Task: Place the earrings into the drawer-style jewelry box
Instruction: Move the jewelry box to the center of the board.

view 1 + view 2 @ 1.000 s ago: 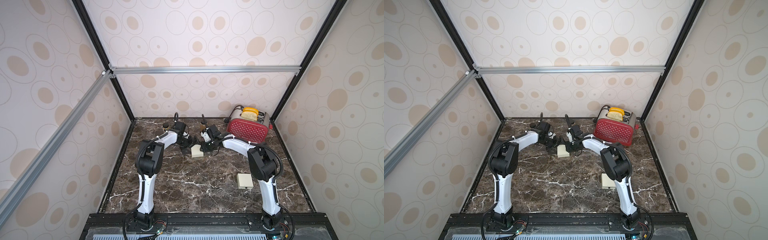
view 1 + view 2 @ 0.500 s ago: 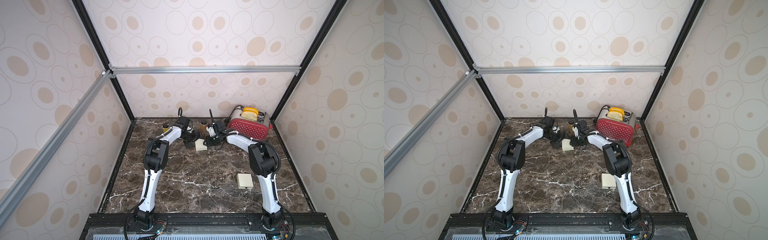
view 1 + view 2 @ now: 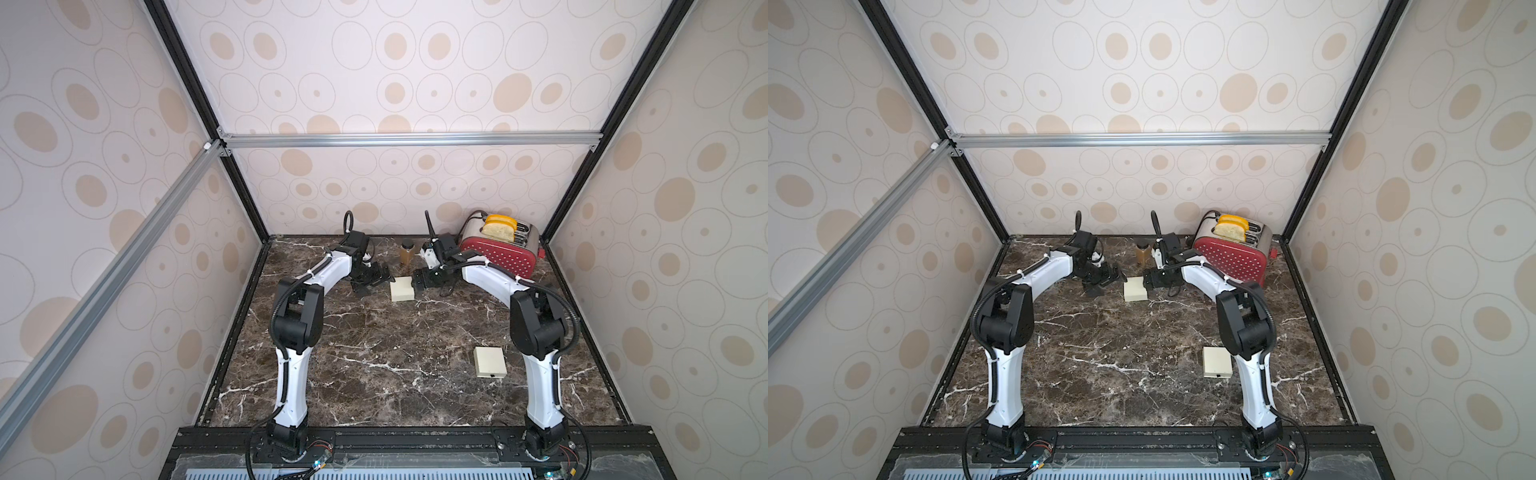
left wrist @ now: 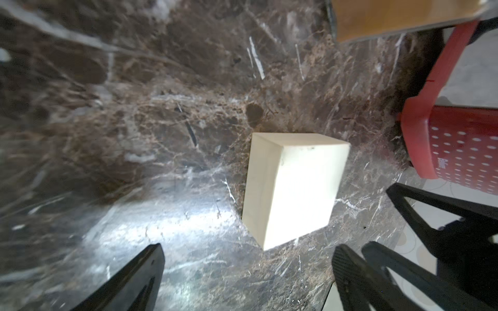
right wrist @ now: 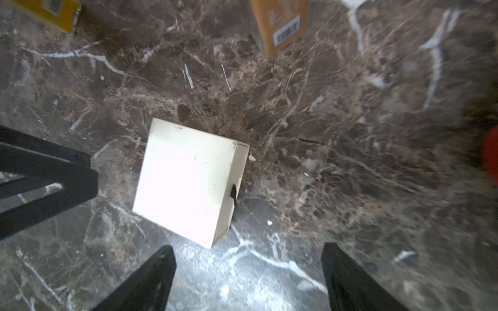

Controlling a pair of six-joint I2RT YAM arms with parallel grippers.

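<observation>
**Both grippers open and empty beside the cream box**

The box (image 3: 402, 289) sits on the marble table (image 3: 374, 353), just below the middle of the frame in both top views. The right wrist view shows a small dark tab on one of its sides. The left gripper (image 3: 374, 279) hangs just to its left and the right gripper (image 3: 420, 284) just to its right. Both have their fingers spread wide with nothing between them. I cannot make out the earrings. A flat box (image 3: 490, 361) lies at lower right. A jar (image 3: 407, 251) and a red toaster (image 3: 498, 253) stand behind.
</observation>
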